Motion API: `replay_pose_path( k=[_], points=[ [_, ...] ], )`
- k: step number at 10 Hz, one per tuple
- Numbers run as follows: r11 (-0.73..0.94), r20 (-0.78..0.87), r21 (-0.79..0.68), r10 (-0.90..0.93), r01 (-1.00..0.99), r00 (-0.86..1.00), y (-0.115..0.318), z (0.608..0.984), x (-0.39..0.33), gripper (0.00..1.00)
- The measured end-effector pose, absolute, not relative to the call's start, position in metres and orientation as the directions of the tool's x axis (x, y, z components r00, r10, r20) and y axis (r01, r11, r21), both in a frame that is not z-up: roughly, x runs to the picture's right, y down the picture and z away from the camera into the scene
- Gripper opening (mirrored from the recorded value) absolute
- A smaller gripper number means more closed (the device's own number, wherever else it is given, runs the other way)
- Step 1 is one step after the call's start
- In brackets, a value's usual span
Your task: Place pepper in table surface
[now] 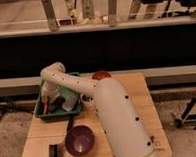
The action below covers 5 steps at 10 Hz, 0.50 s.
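The pepper (44, 98) shows as a slim red streak at the left inside of the green tray (39, 115). My gripper (55, 104) hangs down into the tray just right of the pepper, at the end of the white arm (113, 112) that reaches in from the lower right. I cannot tell whether it touches or holds the pepper. The tan slatted table surface (145, 102) carries the tray at its back left.
A purple bowl (79, 140) sits at the table's front, with a small dark object (55, 152) to its left. A red-brown round thing (100, 75) lies at the back edge. A white item (69, 101) lies in the tray.
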State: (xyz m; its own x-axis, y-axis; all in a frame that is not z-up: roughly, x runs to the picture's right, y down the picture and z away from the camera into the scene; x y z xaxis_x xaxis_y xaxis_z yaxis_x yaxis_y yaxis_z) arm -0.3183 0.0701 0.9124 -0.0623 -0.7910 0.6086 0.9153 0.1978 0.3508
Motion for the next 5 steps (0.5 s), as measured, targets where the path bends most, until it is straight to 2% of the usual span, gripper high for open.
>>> replay_pose_path(
  k=[5],
  points=[
    [0.186, 0.608, 0.361, -0.79, 0.914, -0.079, 0.067, 0.9091, -0.329, 0.46]
  ],
)
